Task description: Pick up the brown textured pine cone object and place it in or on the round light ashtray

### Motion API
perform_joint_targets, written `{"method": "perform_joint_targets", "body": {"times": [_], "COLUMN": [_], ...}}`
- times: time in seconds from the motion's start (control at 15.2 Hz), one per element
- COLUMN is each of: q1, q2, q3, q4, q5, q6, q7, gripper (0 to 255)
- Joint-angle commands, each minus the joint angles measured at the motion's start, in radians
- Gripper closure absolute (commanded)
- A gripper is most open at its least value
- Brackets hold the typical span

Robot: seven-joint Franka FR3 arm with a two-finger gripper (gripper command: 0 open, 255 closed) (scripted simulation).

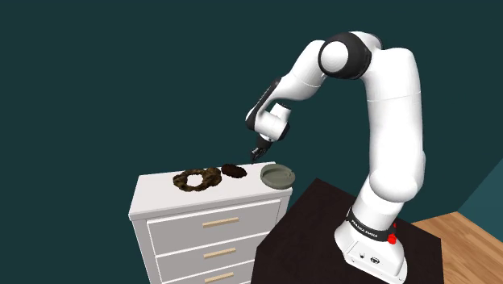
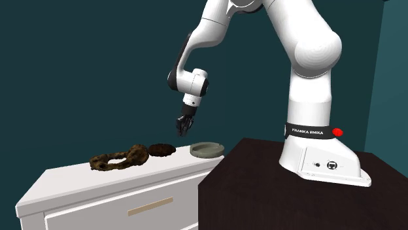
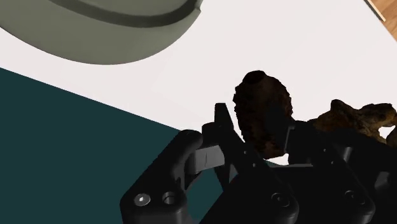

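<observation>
In the shoulder view, the dark brown, rough-scaled pine cone (image 1: pixel 234 170) lies on top of the white dresser with drawers (image 1: pixel 157 194). A brown, knobbly ring (image 1: pixel 197 179) is just beside it on that view's left. The round, shallow, grey-green ashtray (image 1: pixel 277 177) is on its right, a little apart. The white arm (image 1: pixel 387 121) rises from the dark stand (image 1: pixel 306 226), folds at a high elbow and reaches down to the left. The black gripper (image 1: pixel 258 153) hangs above the gap between pine cone and ashtray, clear of both.

In the second exterior view, the wrist is bent so that the gripper (image 2: pixel 184 125) points down at a slant. Below it there is open air. The pine cone (image 2: pixel 161 149) lies to that view's left and the ashtray (image 2: pixel 206 149) to its right, at the dresser's near edge by the stand.

In the wrist view, the fingers (image 3: pixel 221 130) stand apart and clasp nothing. The pine cone (image 3: pixel 264 102) shows between them, lying beyond their tips on the white top. The ring (image 3: pixel 359 118) is on one side of it and the ashtray (image 3: pixel 114 32) on the other.

The pine cone is probably light and stiff, and its rough scales should give the pads a good hold. The scales may be brittle, though, so a gentle squeeze seems best. Across its narrower middle looks like the place to take it, which keeps the fingers off the neighbouring ring.
</observation>
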Motion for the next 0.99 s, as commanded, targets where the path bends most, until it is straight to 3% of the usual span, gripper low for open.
{"method": "perform_joint_targets", "body": {"times": [0.0, 0.2, 0.4, 0.46, 0.92], "q1": [0.053, 0.183, 0.267, 0.281, 0.255], "q2": [0.031, 0.139, 0.260, 0.288, 0.370], "q3": [-0.047, -0.155, -0.210, -0.218, -0.182], "q4": [0.040, 0.185, 0.352, 0.391, 0.427], "q5": [-0.110, -0.341, -0.491, -0.517, -0.486], "q6": [-0.036, -0.165, -0.303, -0.334, -0.286], "q7": [0.080, 0.230, 0.302, 0.311, 0.291], "gripper": [0, 0, 0, 0, 0]}}
